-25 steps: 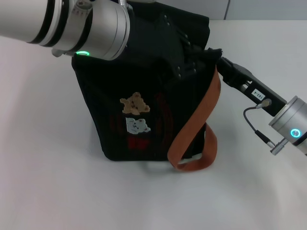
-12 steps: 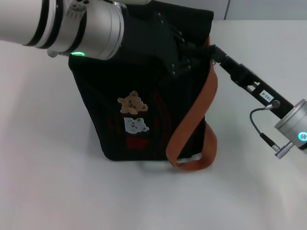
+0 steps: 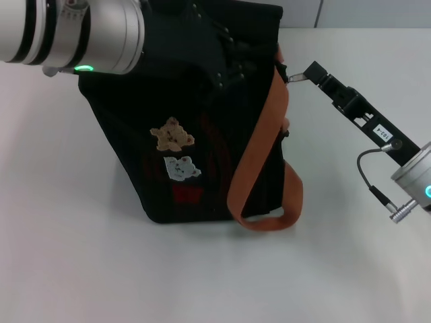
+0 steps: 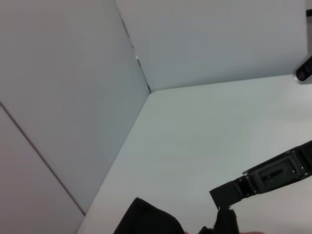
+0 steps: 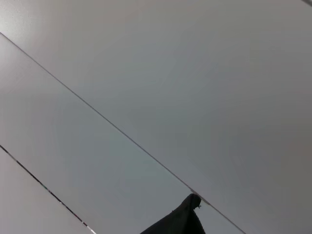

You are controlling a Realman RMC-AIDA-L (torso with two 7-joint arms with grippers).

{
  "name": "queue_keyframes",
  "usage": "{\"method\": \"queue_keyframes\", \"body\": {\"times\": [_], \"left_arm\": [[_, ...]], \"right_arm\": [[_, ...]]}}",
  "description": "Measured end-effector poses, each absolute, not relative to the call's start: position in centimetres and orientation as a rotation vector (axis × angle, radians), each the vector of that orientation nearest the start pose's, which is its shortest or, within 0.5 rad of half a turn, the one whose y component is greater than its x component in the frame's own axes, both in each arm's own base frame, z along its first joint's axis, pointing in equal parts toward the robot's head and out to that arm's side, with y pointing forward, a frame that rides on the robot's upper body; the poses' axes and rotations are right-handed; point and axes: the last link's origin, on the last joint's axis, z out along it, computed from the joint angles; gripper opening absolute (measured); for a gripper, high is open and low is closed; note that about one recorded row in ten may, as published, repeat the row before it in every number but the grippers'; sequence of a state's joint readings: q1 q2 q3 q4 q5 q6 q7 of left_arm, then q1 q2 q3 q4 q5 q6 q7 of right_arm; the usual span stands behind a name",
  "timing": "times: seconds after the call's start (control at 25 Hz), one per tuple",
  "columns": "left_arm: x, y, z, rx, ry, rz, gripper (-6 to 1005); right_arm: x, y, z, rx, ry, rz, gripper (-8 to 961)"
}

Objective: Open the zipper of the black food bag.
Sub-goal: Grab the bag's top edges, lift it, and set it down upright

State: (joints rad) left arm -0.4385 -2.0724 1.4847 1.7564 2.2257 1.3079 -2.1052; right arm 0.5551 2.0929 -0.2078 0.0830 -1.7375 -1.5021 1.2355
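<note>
Standing mid-table, the black food bag (image 3: 188, 134) leans, soft and floppy. Right gripper (image 3: 296, 75), at its 2 o'clock corner, pinches the zipper (image 3: 285, 75) tab. Left gripper (image 3: 225, 64) atop; jaw state indiscernible.

The black food bag (image 3: 202, 134) is stood tilted toward 11 o'clock; the zipper's pull tab (image 3: 294, 77) is extended toward 3 o'clock.

Matt black cloth food bag (image 3: 202, 134)
</note>
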Motion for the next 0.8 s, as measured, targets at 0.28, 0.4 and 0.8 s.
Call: {"method": "queue_keyframes", "body": {"times": [0.28,0.4,0.8], "left_arm": [[-8.8,33.5,2.7,-2.663,0.030,-0.110,190],[-8.7,33.5,3.0,-2.660,0.020,-0.130,190],[-8.7,33.5,3.3,-2.660,0.024,-0.155,190]], "right_arm": [[25.1,31.0,-5.6,-1.975,1.244,1.537,0],[25.1,31.0,-5.7,-1.985,1.239,1.522,-2],[24.8,31.5,-6.1,-2.011,1.242,1.486,15]]}}
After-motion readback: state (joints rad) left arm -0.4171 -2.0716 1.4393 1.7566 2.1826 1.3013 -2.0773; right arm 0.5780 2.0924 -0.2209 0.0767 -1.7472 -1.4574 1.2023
